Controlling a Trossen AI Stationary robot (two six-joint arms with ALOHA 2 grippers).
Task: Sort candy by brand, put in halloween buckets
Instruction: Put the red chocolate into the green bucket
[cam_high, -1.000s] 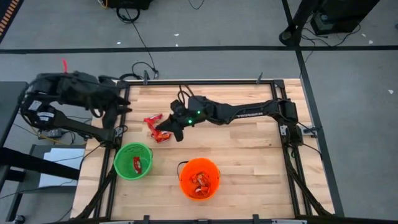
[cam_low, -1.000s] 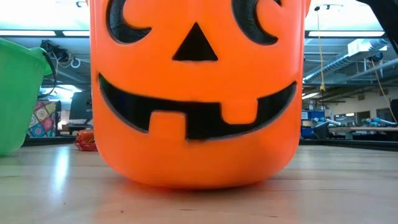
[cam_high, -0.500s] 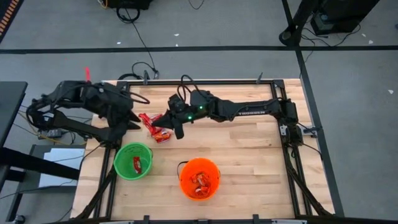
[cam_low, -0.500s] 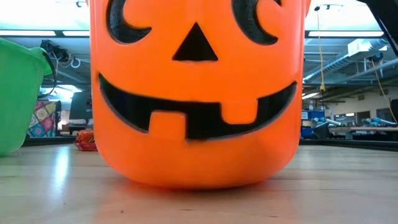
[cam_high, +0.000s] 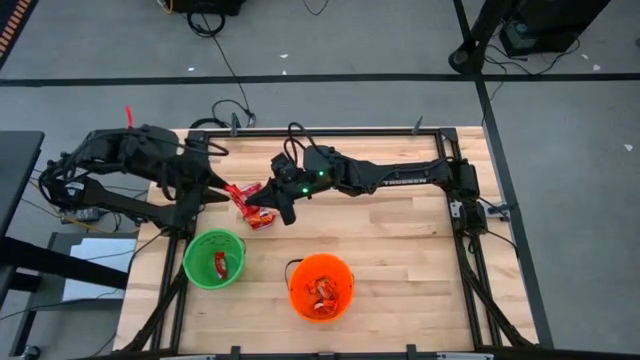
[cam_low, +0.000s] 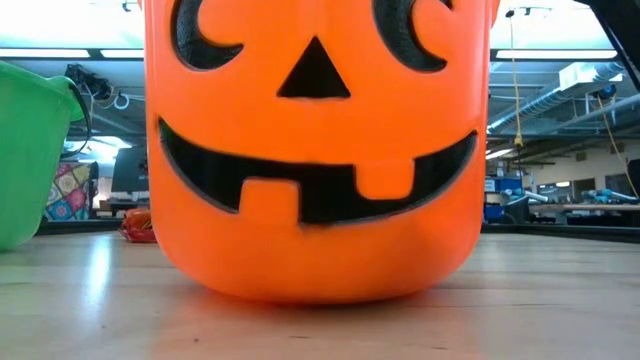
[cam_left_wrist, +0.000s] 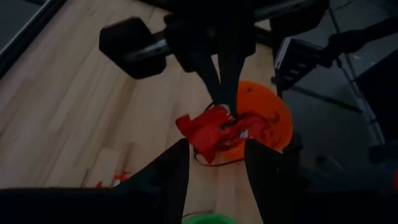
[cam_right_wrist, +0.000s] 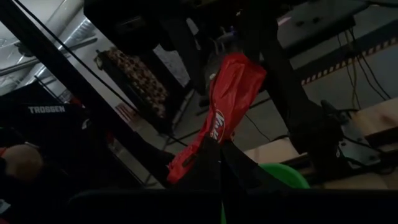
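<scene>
My right gripper is shut on a red candy wrapper above the table's far left part. My left gripper is open just left of it; its two fingers stand on either side of the wrapper's free end, and I cannot tell if they touch it. A small pile of red and orange candy lies on the table below. The green bucket holds a red piece. The orange bucket holds several pieces. My right gripper pinches one end of the red wrapper between its two fingertips, coming level from the table's right. The wrapper is lifted clear of the table and sticks out past the fingers toward my left gripper.
The orange bucket fills the low view, with the green bucket beside it and candy on the table behind. Both buckets stand near the table's front edge. The table's right half is bare wood.
My left gripper has gone from the table's left edge toward the right, up to the red wrapper. My right gripper has risen a little, with the red wrapper in its fingers.
</scene>
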